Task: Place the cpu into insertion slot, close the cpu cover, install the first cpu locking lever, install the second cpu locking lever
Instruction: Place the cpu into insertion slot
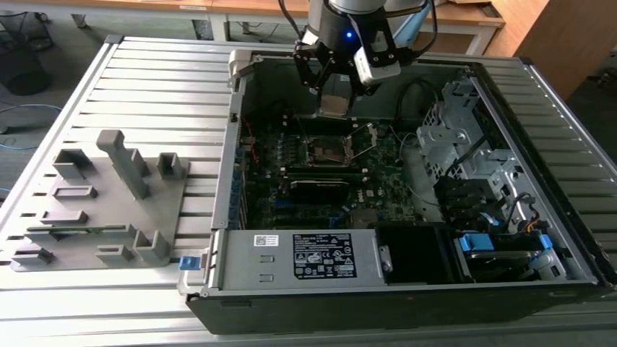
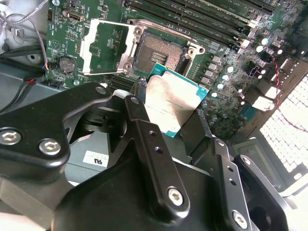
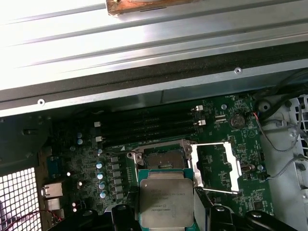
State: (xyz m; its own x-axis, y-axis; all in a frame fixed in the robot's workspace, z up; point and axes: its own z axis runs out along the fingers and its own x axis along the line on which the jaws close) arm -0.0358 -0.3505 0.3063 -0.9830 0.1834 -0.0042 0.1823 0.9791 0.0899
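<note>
The near wall of the open computer case (image 1: pixel 386 307) faces the exterior view, with the case on a slatted table (image 1: pixel 154 79). On that table, toward the exterior view's left, lies a grey fixture tray (image 1: pixel 97 217). Just inside the near wall sits the power supply (image 1: pixel 308 256) with its white label up, and beyond it the motherboard (image 1: pixel 391 155) lies flat on the case floor. About midway back on the board is the insertion slot (image 1: pixel 326 150), bare and dark, its pin field plain only in the second wrist view (image 2: pixel 160 54) (image 3: pixel 161 162). The cpu cover (image 2: pixel 130 50) is swung open and stands tilted up off the board beside the slot, hinged at the slot's edge, green board showing through its cut-out (image 3: pixel 236 168). Farther back and higher, my claw (image 1: pixel 334 97) hangs over the far part of the board. It has closed in on the cpu (image 1: pixel 334 107), my black fingers (image 2: pixel 144 130) pressing its two opposite edges, the metal top facing the first wrist view (image 3: pixel 166 199). The cpu (image 2: pixel 171 101) is clear of the slot, held above the board just to one side of it, its green edge showing around the metal lid. On the near side of the slot run the long black memory slots (image 3: pixel 149 127), and past the slot the far wall of the case (image 3: pixel 144 82).
</note>
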